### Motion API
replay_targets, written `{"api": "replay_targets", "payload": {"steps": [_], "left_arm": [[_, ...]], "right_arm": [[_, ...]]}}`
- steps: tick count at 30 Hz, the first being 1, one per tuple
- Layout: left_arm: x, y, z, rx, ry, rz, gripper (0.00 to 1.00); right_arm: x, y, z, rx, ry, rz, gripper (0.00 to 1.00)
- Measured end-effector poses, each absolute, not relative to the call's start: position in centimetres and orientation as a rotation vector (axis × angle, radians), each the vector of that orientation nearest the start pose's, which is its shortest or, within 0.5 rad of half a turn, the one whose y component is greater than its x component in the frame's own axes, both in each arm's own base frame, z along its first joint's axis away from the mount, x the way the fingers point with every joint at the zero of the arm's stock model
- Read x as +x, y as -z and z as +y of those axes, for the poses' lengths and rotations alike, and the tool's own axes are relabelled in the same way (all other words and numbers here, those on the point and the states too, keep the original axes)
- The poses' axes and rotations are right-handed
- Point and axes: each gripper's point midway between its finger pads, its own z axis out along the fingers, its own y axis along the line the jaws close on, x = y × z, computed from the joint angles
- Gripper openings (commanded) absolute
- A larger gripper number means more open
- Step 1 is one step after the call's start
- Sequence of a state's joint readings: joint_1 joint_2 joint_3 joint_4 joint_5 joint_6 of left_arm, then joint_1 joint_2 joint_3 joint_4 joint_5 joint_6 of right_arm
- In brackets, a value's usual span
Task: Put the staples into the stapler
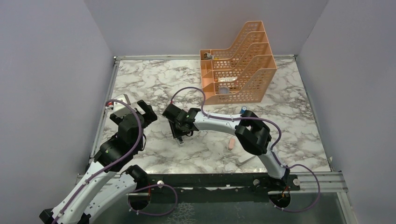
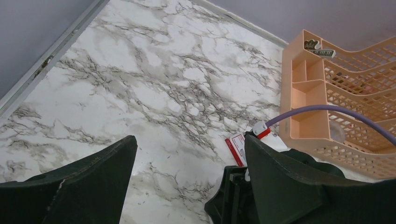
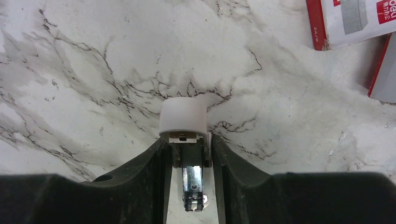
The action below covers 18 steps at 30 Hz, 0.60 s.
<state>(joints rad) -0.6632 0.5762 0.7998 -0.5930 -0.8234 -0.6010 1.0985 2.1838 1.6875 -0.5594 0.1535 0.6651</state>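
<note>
White plastic caps the stapler (image 3: 183,116), which is clamped between the fingers of the right end effector (image 3: 188,145). A bright metal part shows lower in the gap between the fingers. The stapler sits low over the marble tabletop (image 1: 149,79), left of centre; whether it touches the surface cannot be told. Near it lies the red staple box (image 3: 348,18) with its white label, and just beside that a grey piece with a red edge (image 3: 385,70), cut off by the frame. No separate staple strips can be made out. The right arm reaches leftward from its base, elbow raised and wrist turned down. The left end effector (image 2: 189,144) hangs above the tabletop's left side, its fingers wide and holding nothing. An orange file rack (image 1: 238,77) stands at the back.
</note>
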Motion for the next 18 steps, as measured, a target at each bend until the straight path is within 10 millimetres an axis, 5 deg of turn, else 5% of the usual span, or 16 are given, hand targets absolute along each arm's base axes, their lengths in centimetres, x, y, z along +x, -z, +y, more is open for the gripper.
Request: {"api": "replay_targets", "payload": {"steps": [18], "left_arm": [[23.6,-25.2,-4.0,-0.455,0.053,1.789,0.87]], "right_arm": [[23.2,-2.8,44.8,-0.564,-0.387,2.616,0.57]]}}
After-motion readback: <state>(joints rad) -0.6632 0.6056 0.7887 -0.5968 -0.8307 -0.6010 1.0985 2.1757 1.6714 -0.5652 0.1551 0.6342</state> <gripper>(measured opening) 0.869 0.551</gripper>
